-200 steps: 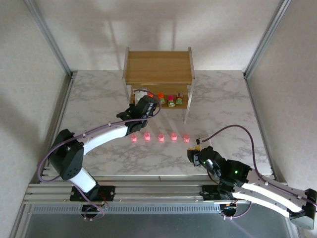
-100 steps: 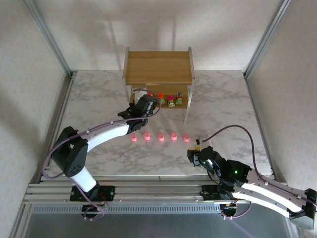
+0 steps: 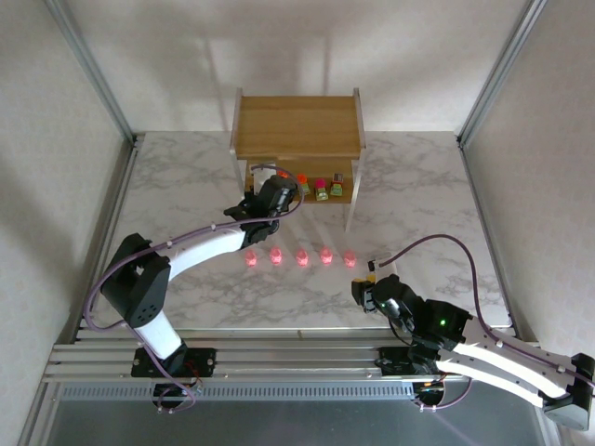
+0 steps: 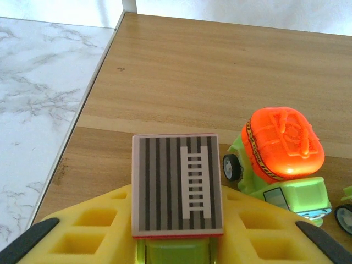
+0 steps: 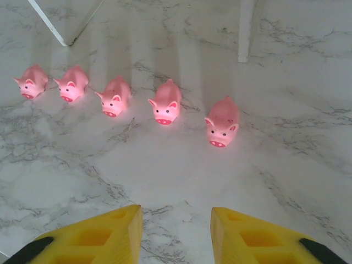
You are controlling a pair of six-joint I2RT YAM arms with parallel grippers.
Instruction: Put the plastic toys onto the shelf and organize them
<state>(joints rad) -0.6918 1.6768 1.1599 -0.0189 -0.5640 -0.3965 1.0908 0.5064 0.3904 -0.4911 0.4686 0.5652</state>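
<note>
Advancing my left tool (image 4: 176,241), I bring the ladder truck (image 4: 177,184) onto the shelf (image 4: 220,71); clamping indeterminate; right tool (image 5: 176,231) apart, idle.

Bright, even light falls from above. The shelf (image 3: 297,125) casts a soft shadow onto the wall (image 3: 297,56) behind it; pink pigs (image 3: 301,257) before the shelf glow almost overexposed. Wrist views are sharp.

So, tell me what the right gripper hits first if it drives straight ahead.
Probably the pink pig second from right, roughly centred ahead of the right gripper; depth is unclear.
</note>
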